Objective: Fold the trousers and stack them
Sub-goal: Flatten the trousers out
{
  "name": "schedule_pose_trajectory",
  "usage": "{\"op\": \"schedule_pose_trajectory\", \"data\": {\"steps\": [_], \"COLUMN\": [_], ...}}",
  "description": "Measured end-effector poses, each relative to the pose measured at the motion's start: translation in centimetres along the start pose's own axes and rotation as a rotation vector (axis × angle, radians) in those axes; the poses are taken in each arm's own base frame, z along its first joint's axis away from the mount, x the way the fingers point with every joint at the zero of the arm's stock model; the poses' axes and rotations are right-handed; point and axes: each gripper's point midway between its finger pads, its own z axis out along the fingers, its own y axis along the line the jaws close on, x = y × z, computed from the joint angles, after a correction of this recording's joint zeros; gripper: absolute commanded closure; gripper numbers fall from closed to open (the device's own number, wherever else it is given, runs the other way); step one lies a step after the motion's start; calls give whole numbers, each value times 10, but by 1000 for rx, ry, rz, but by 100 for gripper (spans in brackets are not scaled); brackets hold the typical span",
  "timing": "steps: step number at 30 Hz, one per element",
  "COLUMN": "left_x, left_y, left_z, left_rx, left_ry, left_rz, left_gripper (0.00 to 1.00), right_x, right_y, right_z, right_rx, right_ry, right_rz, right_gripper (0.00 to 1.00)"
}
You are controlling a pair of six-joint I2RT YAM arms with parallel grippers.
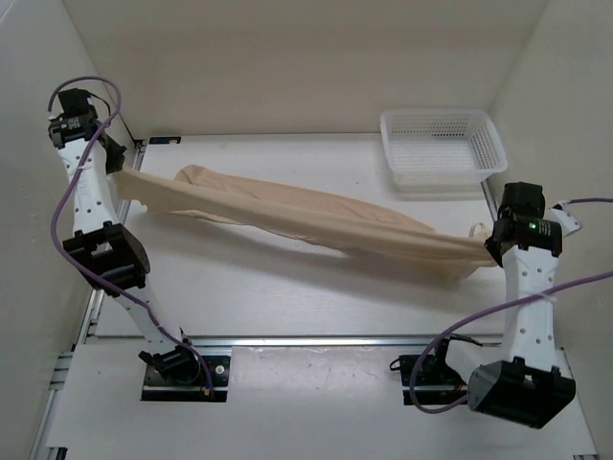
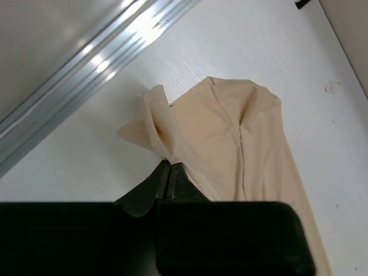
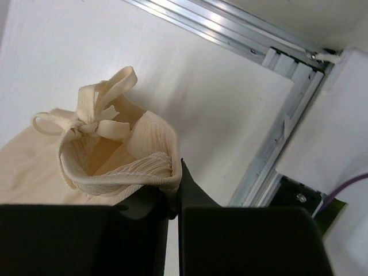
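The beige-tan trousers (image 1: 297,216) hang stretched across the table between both arms, from far left to mid right, sagging in the middle. My left gripper (image 1: 117,165) is shut on the leg-hem end of the trousers (image 2: 230,132), the cloth pinched between its dark fingertips (image 2: 179,172). At the right, my right gripper (image 1: 490,247) is shut on the ribbed waistband (image 3: 123,172), whose drawstring bow (image 3: 95,118) sticks up beside it.
A white plastic mesh basket (image 1: 442,149) stands at the back right of the white table (image 1: 287,297). Aluminium rails (image 1: 316,340) frame the table along the near and left edges. White walls close in on both sides.
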Motion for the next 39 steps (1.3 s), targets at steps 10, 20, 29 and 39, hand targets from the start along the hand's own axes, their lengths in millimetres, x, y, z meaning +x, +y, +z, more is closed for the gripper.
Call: {"op": "schedule_pose_trajectory", "data": {"steps": [10,20,29,39], "left_x": [4,12,53,19], "left_y": [6,-77,-161,-138], "left_z": [-22,68,155,38], "left_rx": [-10,79,265,317], "left_ry": [-15,23,29,-53], "left_rz": [30,119,128,162], "left_gripper": [90,90,0,87], "right_x": [31,34,27,24], "right_y": [-32,-4,69,57], "right_z": [-17,26,129,73], "right_rx": [-15,53,199,63], "right_ry": [39,110,173,79], "right_rz": [-13,-59,-116,-138], "right_gripper": [100,100,34,26]}}
